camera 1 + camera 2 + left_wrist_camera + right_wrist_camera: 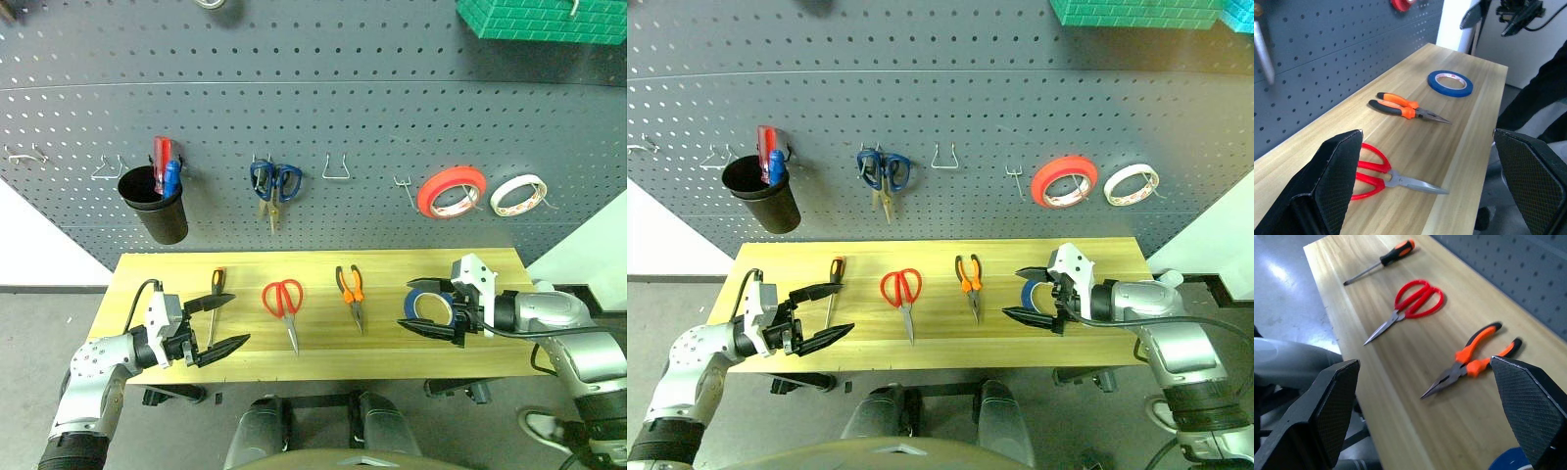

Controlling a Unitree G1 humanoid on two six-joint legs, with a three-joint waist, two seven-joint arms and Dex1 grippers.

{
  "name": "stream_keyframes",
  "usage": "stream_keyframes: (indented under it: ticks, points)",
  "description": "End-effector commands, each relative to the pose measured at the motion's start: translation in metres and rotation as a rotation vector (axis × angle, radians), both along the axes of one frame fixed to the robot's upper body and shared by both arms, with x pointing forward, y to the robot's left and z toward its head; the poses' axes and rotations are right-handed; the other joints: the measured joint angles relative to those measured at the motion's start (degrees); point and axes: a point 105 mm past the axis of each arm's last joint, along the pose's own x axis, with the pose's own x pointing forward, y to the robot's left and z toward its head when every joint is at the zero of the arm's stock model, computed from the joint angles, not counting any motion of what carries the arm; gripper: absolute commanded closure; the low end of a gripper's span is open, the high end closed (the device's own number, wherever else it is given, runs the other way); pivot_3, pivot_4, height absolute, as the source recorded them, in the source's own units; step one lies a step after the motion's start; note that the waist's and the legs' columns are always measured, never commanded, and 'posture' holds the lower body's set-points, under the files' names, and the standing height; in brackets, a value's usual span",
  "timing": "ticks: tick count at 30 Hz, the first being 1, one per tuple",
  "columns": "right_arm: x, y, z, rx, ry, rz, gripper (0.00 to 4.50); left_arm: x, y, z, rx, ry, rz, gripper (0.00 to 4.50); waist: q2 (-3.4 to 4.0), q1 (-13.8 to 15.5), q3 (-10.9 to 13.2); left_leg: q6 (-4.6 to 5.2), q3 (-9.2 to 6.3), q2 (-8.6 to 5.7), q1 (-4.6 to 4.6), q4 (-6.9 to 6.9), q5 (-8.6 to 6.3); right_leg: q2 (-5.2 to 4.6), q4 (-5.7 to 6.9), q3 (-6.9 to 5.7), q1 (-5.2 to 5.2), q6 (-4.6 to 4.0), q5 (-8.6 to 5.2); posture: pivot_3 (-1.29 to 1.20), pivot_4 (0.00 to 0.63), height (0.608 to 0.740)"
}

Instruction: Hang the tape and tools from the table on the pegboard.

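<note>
Now both grippers, left [219, 321] and right [428, 304], wide open, empty.

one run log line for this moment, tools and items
left tool: open, empty | right tool: open, over blue tape | screwdriver, red scissors, pliers: on table | pegboard: some hooks free

Both arms are silver-grey metal with rounded joint housings — the left gripper [216, 325] and right gripper [431, 311] each carry two black, tapered fingers with cross-hatched textured pads [1334, 183]. White wrist blocks and black cables — one looping per arm.
</note>
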Motion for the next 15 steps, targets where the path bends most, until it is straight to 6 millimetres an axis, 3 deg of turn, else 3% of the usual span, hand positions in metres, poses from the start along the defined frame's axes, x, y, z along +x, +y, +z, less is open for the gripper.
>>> stream_keyframes:
  ticks: [1, 11, 15]
  points:
    - [0.001, 0.001, 0.015, 0.012, -0.057, 0.002, 0.00, -0.001, -0.002, -0.003, 0.007, -0.019, -0.020, 0.03, -0.01, -0.03, 0.05, 0.00, 0.00, 0.00, 0.00, 0.00, 0.00, -0.01, 0.00, 0.00, 0.00, 0.00, 0.00, 0.02, 0.157, 0.740]
    - [-0.004, -0.009, 0.009, -0.010, -0.011, -0.054, 0.00, 0.001, -0.014, 0.005, -0.027, -0.034, -0.029, 0.03, -0.13, -0.06, 0.32, 0.00, 0.00, 0.00, -0.02, 0.00, 0.00, -0.04, 0.00, 0.00, -0.02, 0.00, 0.00, 0.01, 0.163, 0.740]
    - [-0.006, -0.015, -0.010, -0.096, 0.096, -0.096, 0.00, 0.006, -0.017, 0.009, -0.030, -0.026, -0.060, 0.03, -0.12, -0.07, 0.36, -0.01, 0.00, 0.00, -0.03, 0.00, -0.01, -0.03, 0.00, 0.00, -0.03, 0.00, 0.00, 0.01, 0.167, 0.740]
